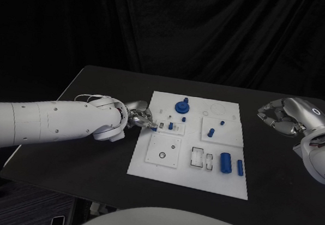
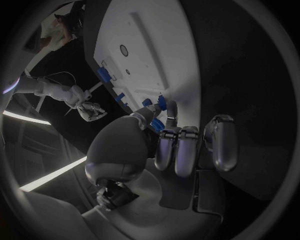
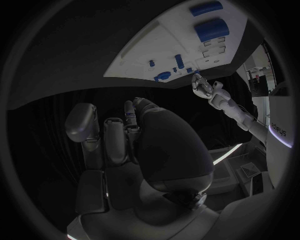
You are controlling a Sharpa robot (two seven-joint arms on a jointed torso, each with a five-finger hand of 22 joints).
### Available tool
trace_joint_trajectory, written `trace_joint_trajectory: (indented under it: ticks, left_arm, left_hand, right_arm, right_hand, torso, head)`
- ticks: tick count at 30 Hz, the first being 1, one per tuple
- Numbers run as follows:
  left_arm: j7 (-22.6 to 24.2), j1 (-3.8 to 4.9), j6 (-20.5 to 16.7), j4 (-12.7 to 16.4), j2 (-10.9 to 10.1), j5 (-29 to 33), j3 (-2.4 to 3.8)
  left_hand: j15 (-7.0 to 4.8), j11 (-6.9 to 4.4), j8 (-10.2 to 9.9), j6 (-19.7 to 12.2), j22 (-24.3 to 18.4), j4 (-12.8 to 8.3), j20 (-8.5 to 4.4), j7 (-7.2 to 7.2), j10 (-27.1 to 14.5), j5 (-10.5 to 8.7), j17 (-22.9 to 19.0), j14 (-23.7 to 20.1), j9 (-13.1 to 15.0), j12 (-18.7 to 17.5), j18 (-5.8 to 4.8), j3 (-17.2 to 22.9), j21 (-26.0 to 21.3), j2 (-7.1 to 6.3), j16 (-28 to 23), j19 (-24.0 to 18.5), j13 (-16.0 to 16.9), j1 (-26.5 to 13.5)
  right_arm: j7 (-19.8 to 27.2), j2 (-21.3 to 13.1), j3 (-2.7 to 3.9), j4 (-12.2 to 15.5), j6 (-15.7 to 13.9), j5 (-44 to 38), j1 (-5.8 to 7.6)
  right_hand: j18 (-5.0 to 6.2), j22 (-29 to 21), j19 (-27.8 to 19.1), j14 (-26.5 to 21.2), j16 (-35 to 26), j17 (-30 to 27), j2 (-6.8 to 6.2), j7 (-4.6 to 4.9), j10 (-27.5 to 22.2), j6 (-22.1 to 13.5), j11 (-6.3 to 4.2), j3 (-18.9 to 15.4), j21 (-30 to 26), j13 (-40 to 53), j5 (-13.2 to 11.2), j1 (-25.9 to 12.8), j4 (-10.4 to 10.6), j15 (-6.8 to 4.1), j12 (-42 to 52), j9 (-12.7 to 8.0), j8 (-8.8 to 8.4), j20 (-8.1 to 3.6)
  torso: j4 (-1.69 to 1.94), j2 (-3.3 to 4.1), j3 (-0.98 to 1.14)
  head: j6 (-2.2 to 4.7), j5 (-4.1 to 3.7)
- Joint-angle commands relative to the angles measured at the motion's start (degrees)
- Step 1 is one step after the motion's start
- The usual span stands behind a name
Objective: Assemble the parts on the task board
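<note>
White plastic task board [image 1: 190,170] lies mid-table; we find the silver left hand [image 1: 140,116] at its left edge, fingertips [image 2: 170,111] touching or pinching a small blue part [image 2: 157,124], the grip unclear. The silver right hand [image 1: 287,117] hangs well clear, fingers curled, holding nothing. We judge an insecure pinch could drop or tilt the part.
</note>
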Motion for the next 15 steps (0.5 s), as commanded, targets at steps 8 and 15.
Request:
trace_joint_trajectory:
  ticks: [8, 15]
  left_arm:
    - [-1.2, 0.02, -1.8, 0.5, 0.6, 7.3, -0.01]
    - [-1.0, 0.23, -2.9, 0.8, 0.8, 7.8, -0.01]
  left_hand:
    - [-0.35, -0.43, 0.4, -0.7, 10.5, -8.4, -0.30, -0.12, 6.0, 1.02, 15.1, 6.2, 0.7, 0.2, 0.38, 8.9, -0.6, -0.13, 0.2, -0.2, 15.1, -0.7]
    - [-0.34, -0.41, 0.6, -0.9, 10.5, -8.4, -0.29, -0.08, 6.0, 1.26, 15.1, 6.2, 1.0, 0.2, 0.40, 9.1, -0.6, -0.14, 0.2, -0.2, 15.1, -0.7]
  right_arm:
    - [-1.0, 0.0, 0.04, 0.0, 0.0, -0.2, -0.12]
    - [-1.0, 0.1, 0.04, 0.0, 0.0, -0.2, -0.12]
  right_hand:
    - [0.43, 7.4, 0.0, 0.7, -0.5, 1.5, 0.00, 0.03, -0.3, 0.2, -0.15, 0.4, -0.4, 2.9, 0.2, 0.7, 0.1, -0.33, -0.3, 0.0, -0.01, -0.11]
    - [0.46, 7.3, 0.0, 0.7, -0.5, 1.5, -0.06, 0.03, -0.3, 0.2, -0.14, 0.4, -0.5, 2.9, 0.2, 0.8, 0.0, -0.32, -0.3, 0.0, -0.02, -0.11]
  torso:
    - [0.00, -0.02, 0.03]
    - [0.01, -0.01, 0.02]
  head:
    - [0.00, -0.19]
    - [0.00, -0.19]
